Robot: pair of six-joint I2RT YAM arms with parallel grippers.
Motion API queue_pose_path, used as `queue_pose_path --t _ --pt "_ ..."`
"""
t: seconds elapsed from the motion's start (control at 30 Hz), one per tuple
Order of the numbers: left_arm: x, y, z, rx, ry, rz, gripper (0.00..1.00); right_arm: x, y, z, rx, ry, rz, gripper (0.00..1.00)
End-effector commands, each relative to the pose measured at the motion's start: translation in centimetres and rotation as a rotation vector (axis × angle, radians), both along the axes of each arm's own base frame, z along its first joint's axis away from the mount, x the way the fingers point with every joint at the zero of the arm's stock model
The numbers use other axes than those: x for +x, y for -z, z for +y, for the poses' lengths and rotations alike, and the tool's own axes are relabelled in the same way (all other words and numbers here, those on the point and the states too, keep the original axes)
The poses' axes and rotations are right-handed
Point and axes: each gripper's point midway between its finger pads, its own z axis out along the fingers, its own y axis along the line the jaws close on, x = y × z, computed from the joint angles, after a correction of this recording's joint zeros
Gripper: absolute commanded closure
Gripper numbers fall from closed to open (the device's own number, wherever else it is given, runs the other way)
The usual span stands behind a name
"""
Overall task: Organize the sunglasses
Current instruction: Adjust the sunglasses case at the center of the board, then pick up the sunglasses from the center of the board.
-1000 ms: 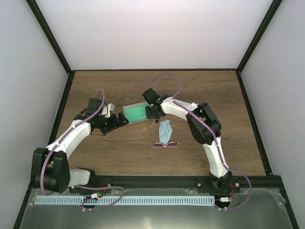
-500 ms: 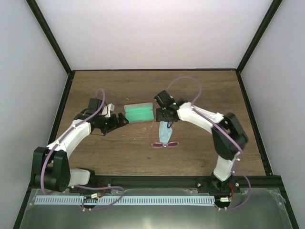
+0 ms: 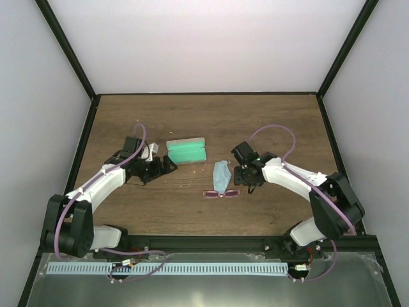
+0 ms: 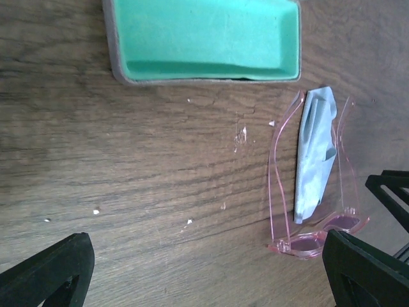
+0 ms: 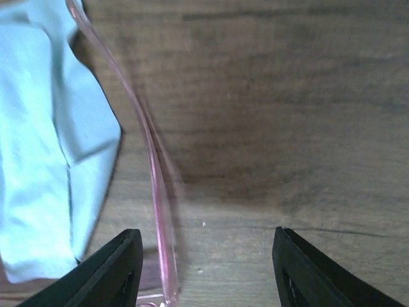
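The sunglasses (image 3: 222,192), thin pink frame with tinted lenses, lie unfolded on the wood in the middle of the table, also seen in the left wrist view (image 4: 317,244). A light blue cloth (image 3: 221,174) lies between their temples. My right gripper (image 3: 246,184) is low at their right side and open. In its wrist view one pink temple (image 5: 153,185) runs between the fingers, close to the left finger (image 5: 118,268), unclamped. My left gripper (image 3: 167,166) is open over bare wood, left of the sunglasses and near the case.
The grey case (image 3: 186,151) lies open with its green lining (image 4: 204,38) up, behind and left of the sunglasses. The cloth (image 4: 314,153) fills the left of the right wrist view (image 5: 38,147). Black frame rails edge the table.
My right gripper left the case, opened, and swung right and toward the near edge, down beside the sunglasses. The case now lies flat. The left gripper shifted slightly right.
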Motion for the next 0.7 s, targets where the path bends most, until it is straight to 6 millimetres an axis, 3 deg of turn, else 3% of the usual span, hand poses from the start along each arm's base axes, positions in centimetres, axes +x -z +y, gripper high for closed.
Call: queue_pose_path --t 0.0,0.5,0.67 --pt "-0.1 0.4 -1.0 -0.003 0.031 -0.009 0.00 -0.4 0.0 1.1 0.073 -0.030 -0.004 0.44" --pt "-0.7 1.2 -0.8 0.028 0.016 0.005 0.00 -0.9 2.9 2.4 0.090 -0.082 0.082 0.70" --pt "-1.1 1.9 -0.6 0.036 0.014 0.019 0.00 -0.7 2.4 2.6 0.098 -0.077 0.080 0.85"
